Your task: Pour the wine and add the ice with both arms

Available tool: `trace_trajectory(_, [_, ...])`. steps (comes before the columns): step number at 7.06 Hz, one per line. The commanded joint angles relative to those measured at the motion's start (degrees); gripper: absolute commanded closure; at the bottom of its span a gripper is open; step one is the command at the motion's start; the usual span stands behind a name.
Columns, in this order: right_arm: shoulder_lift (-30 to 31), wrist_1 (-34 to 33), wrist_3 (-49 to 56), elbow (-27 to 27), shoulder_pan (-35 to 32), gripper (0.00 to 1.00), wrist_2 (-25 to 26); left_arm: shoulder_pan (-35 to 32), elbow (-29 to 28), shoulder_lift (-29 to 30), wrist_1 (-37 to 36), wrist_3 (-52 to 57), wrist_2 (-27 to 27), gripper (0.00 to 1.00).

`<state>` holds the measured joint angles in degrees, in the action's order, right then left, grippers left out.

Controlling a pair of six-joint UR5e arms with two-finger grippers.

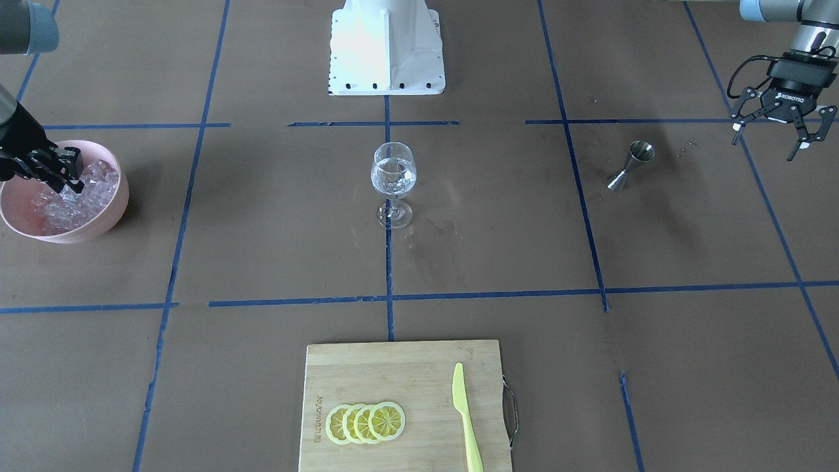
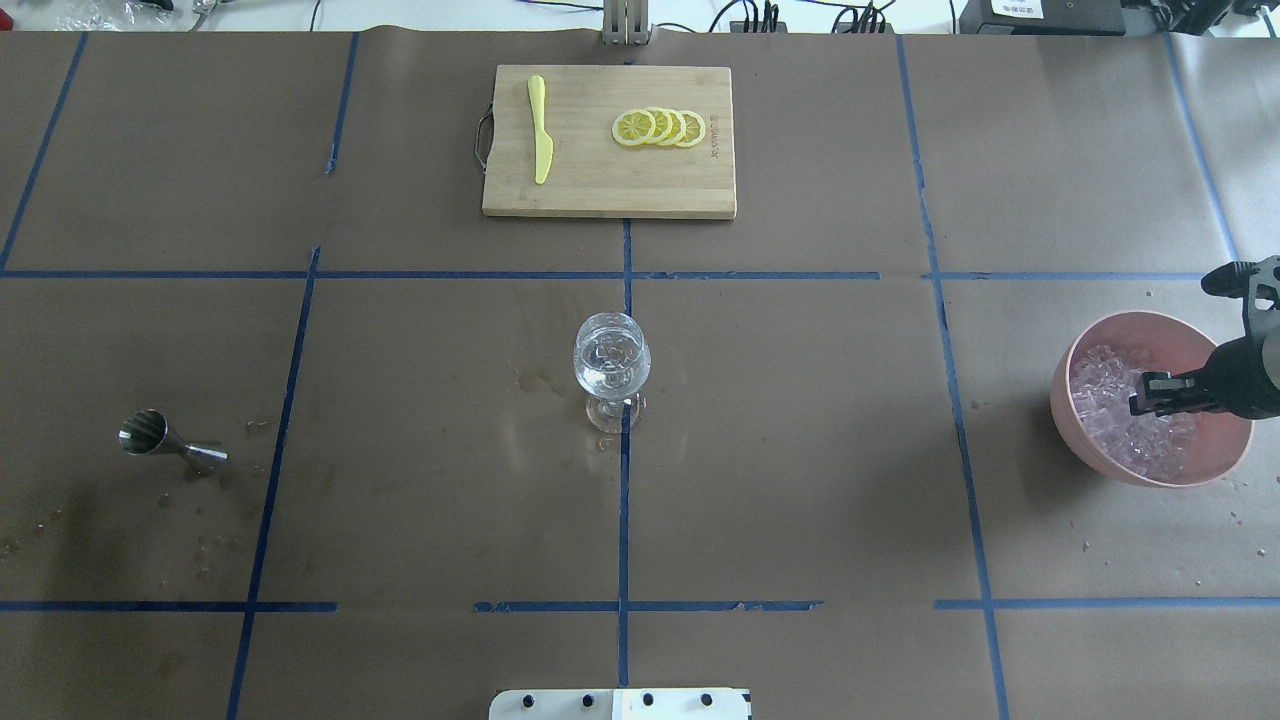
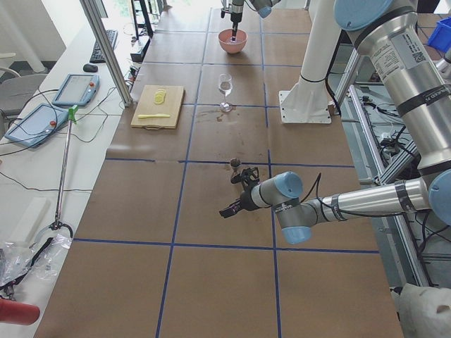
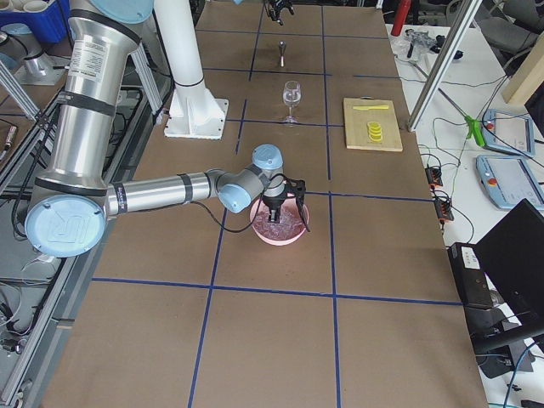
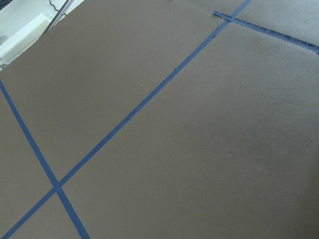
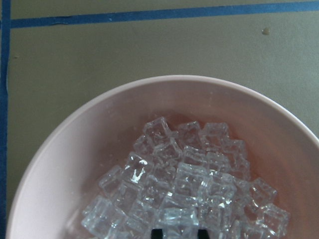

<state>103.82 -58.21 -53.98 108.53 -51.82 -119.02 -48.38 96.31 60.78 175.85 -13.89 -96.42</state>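
Observation:
A pink bowl full of ice stands at the table's end on my right. My right gripper reaches down into it. In the right wrist view its two fingertips stand about one cube apart, sunk in the ice, shut on a cube. A wine glass stands upright at the table's middle and holds clear wine and what look like cubes. My left gripper hangs open and empty above the table, beyond a steel jigger that stands upright on the table.
A wooden cutting board with lemon slices and a yellow knife lies on the operators' side. The white pedestal base stands behind the glass. Wet marks lie beside the glass and near the jigger.

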Motion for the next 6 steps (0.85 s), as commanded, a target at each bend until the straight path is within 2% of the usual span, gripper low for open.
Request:
trace_trajectory(1, [-0.28, 0.03, -0.07, 1.76, -0.21, 1.00, 0.02, -0.57, -0.16, -0.14, 0.37, 0.27, -0.08, 0.01])
trace_trajectory(3, [-0.46, -0.76, -0.16, 8.25, -1.78, 1.00, -0.94, -6.87, -1.47, -0.67, 1.50, 0.36, -2.52, 0.00])
trace_trajectory(4, [-1.59, -0.76, -1.73, 10.71, -2.05, 1.00, -1.38, -12.04, -3.65, 0.12, 1.86, 0.44, -8.02, 0.00])
trace_trajectory(5, [-6.82, -1.02, -9.49, 11.09, -1.97, 1.00, -1.74, -15.31, -3.85, 0.30, 1.95, 0.45, -11.47, 0.00])
trace_trajectory(6, [-12.62, -1.81, -19.40, 11.35, 0.64, 1.00, -2.35, -15.43, -4.02, 0.47, 3.43, 0.45, -11.42, 0.00])
